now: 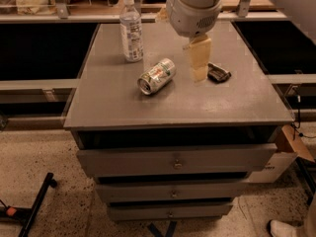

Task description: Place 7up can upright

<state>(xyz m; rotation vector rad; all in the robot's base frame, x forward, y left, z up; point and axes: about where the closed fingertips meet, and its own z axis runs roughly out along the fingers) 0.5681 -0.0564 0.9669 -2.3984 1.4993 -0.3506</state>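
Near the middle of the desk (148, 107), slightly left of centre, the can (157, 76) lies on its side and is not upright. Its pull-tab end faces front-left and its body runs back and to the right. Green and red marks show on its silver side. Nothing touches the can. Just to its right, and apart from it, the gripper (198, 77) points down over the desk top, below the rounded grey-white housing of the arm (192, 6). Whether the cream-coloured jaws stand apart or together cannot be told from this angle, and they hold nothing that can be seen. It is also unclear whether their tips touch the desk surface. Immediately right of the gripper a small dark packet (218, 73) lies flat on the desk, partly hidden behind it. Behind and left of the can, well apart from it, a clear bottle (131, 31) with a white cap stands upright near the back-left corner. Under the desk top the upper drawer (173, 161) stands slightly pulled out, with two further drawers below it. On the speckled floor a cardboard box (292, 144) sits by the right side of the desk. A black stand leg (34, 206) lies at lower left.
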